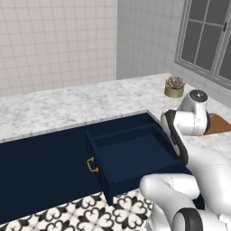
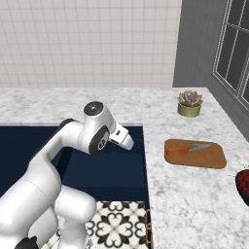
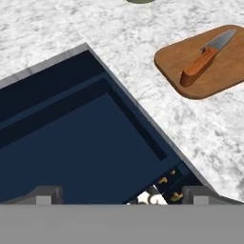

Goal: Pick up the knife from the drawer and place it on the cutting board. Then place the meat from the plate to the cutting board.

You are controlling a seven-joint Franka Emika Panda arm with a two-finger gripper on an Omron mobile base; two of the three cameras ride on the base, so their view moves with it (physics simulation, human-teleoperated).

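The knife (image 2: 188, 148), orange handle and short grey blade, lies on the brown cutting board (image 2: 206, 159) on the marble counter to the right of the drawer. In the hand view the knife (image 3: 204, 59) rests slantwise on the board (image 3: 190, 81) at the upper right. The navy drawer (image 1: 135, 178) stands pulled out, its inside (image 3: 86, 152) bare, its brass handle (image 1: 92, 165) on the front. My gripper (image 2: 127, 142) hovers above the drawer, open, with nothing between its fingertips (image 3: 45, 194). The meat and the plate are out of view.
A small potted succulent (image 2: 189, 103) stands on the counter behind the board. A dark bowl of red fruit (image 2: 243, 182) sits at the right edge. A grey wall with a window (image 1: 207, 36) rises on the right. The floor has patterned tile (image 1: 90, 212).
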